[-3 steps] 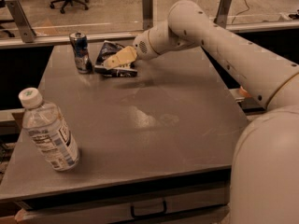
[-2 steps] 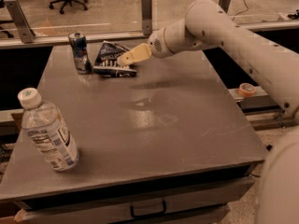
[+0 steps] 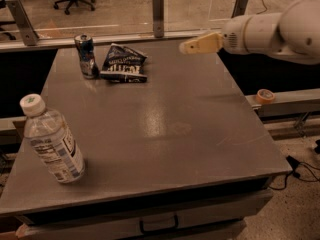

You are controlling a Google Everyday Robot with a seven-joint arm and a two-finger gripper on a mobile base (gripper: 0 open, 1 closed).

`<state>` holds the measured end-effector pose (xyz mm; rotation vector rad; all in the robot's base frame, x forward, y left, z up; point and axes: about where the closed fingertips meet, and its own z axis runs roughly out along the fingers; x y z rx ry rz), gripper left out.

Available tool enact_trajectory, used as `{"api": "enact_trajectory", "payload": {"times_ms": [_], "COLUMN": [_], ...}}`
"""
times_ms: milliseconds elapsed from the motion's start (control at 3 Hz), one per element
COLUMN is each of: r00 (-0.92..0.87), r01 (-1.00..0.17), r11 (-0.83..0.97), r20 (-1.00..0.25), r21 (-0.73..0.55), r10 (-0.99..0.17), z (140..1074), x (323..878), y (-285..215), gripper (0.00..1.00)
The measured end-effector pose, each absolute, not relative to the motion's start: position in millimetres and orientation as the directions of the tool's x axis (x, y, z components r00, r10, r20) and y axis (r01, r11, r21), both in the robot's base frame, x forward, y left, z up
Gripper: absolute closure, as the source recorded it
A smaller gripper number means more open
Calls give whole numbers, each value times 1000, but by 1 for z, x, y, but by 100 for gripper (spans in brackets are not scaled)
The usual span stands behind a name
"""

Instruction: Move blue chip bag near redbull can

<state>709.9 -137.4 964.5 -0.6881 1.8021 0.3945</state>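
The blue chip bag lies flat at the far left of the grey table, its white lettering facing up. The redbull can stands upright just left of the bag, almost touching its left edge. My gripper hangs in the air above the far right part of the table, well to the right of the bag, pointing left. It holds nothing and touches nothing.
A clear plastic water bottle with a white cap stands near the front left edge. A tape roll sits on a ledge right of the table. A glass barrier with metal posts runs along the far edge.
My gripper has let go of the chip bag and drawn back to the right and up. The bag now lies alone next to the can.
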Motion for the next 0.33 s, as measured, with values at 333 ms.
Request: {"api": "enact_trajectory", "payload": {"times_ms": [333], "r00": [-207], "r01": [-565], "r11": [818], "r20": [-942], "r21": [-104], "r10": [-263], "z": [968], "x": [695], "y": [-196], "gripper": [0]}}
